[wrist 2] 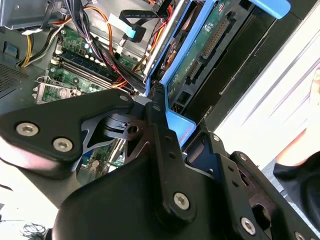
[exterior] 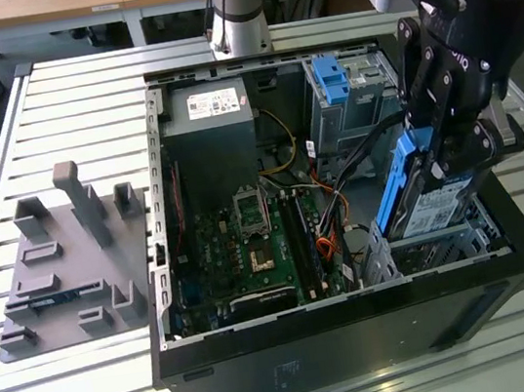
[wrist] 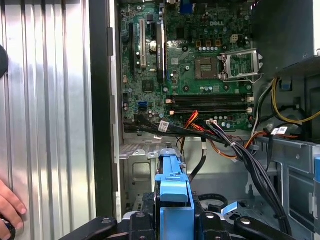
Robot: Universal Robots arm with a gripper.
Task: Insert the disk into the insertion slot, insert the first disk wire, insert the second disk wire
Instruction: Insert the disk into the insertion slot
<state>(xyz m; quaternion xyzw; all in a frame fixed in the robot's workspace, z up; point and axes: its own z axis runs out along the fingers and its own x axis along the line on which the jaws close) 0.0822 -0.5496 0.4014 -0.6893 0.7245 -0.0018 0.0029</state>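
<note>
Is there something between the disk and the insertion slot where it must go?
Nothing visible does. The gripper holds the disk tilted just above the insertion slot, its lower edge near the cage. Black cables pass close beside the disk on the exterior view's left, apparently not beneath it.

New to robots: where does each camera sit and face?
Exterior view: off the arm, looking down into the open black computer case; gripper clamps the silver, blue-framed disk.
Second wrist view: on the arm, facing the disk past black gripper links.
First wrist view: on the arm, facing the green motherboard.
All share disk and motherboard.
</note>
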